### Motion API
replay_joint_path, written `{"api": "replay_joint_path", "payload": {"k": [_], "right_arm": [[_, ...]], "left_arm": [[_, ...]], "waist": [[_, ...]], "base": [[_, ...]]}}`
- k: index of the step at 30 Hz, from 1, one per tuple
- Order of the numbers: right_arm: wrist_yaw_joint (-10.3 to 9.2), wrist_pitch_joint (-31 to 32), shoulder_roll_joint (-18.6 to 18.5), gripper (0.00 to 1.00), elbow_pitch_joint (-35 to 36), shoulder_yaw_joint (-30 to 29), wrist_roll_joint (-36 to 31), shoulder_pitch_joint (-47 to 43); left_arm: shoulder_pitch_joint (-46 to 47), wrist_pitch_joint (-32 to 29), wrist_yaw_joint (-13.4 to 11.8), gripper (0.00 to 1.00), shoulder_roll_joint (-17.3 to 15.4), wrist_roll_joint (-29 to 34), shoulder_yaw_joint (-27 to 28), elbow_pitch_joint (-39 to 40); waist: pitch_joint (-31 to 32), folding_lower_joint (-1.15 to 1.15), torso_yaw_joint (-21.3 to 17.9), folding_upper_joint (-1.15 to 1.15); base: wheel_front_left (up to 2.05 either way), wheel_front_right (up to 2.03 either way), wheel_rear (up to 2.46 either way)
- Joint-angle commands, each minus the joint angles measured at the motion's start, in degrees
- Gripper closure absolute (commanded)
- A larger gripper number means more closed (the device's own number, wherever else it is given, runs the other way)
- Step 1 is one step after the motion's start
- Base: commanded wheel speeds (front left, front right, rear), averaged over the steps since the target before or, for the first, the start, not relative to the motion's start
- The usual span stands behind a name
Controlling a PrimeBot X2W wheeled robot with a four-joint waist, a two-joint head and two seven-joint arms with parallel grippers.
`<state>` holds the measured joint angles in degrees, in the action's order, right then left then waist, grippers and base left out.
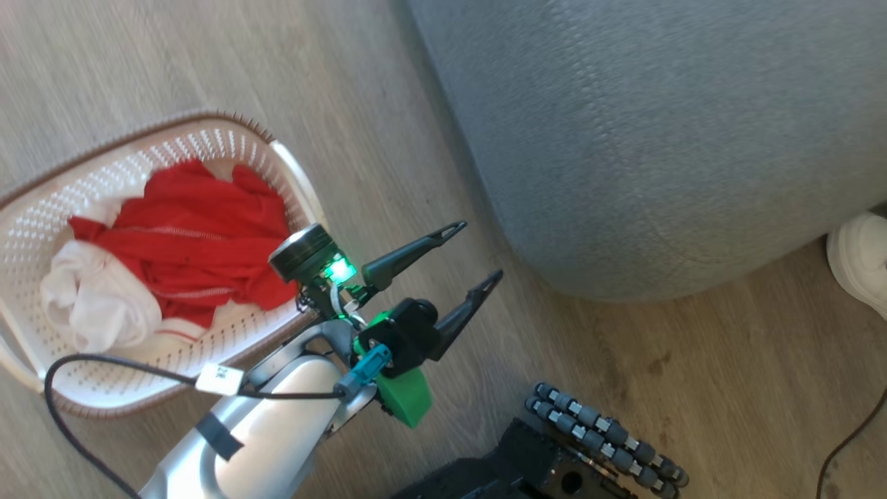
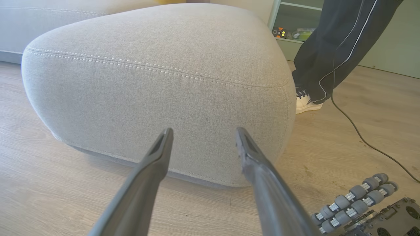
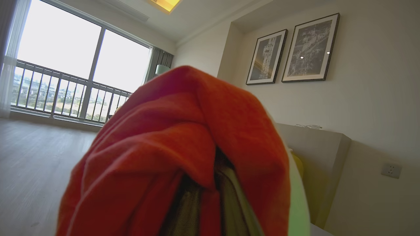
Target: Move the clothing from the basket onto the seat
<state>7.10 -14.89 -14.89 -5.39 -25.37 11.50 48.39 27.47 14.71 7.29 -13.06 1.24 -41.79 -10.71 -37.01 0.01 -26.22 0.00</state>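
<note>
While right gripper (image 3: 210, 196) pinches red clothing (image 3: 183, 131), left gripper (image 1: 479, 250) hangs spread | likely soft, light, floppy | grip bunched folds

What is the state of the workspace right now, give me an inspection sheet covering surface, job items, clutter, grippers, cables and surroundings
Surface: wood floor, with basket and seat standing on it.
Job's things: clothing heaped in the basket; visible seat top holds none.
Clutter: nothing seen.
Grippers: left gripper open, empty, pointing at the seat; right gripper shut on a red garment.
Cables: black cable along the left arm; dark cord across the floor.
Surroundings: person's leg and white shoe beside the seat; framed pictures, window.
</note>
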Motion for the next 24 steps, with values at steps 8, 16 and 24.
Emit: {"api": "replay_joint_path", "payload": {"k": [8,16,24], "right_arm": [[0.39,-0.1,-7.1,1.0,-10.4,0.2,-4.9,10.1],[0.39,-0.1,-8.2,1.0,-30.5,-5.5,-7.6,15.2],[0.39,-0.1,-10.5,1.0,-47.9,1.2,-6.5,20.2]], "left_arm": [[3.2,0.3,-1.8,0.0,0.2,0.7,-0.7,3.3],[4.3,0.3,-3.2,0.0,0.4,0.2,-1.6,4.3],[4.6,0.3,-4.3,0.0,0.5,-0.6,-2.3,4.5]], "waist": [[-6.1,-0.01,4.9,0.0],[-7.7,-0.01,7.5,0.0],[-8.9,-0.01,8.5,0.0]], "base": [[0.0,0.0,0.0],[0.0,0.0,0.0],[0.0,0.0,0.0]]}}
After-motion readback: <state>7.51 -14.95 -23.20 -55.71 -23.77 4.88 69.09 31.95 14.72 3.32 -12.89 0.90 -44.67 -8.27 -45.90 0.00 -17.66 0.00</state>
